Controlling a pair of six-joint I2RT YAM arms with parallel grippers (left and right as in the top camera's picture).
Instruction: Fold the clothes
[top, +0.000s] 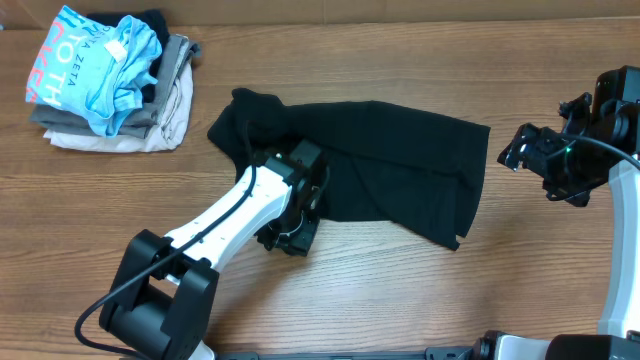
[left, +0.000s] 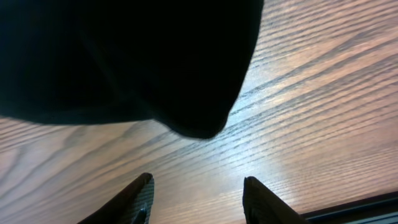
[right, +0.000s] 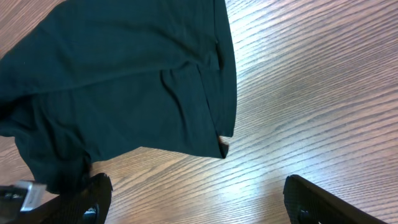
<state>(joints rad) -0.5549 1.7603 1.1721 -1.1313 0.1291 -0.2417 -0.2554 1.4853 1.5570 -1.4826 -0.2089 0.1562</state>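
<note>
While the left pincer (left: 198, 179) gapes, clothes (left: 124, 56) lie ahead — ungripped.

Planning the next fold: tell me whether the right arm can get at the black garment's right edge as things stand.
Probably yes. The right gripper stands open beside that edge of the black garment, with only bare table between them; the left gripper is at the garment's other side.
</note>
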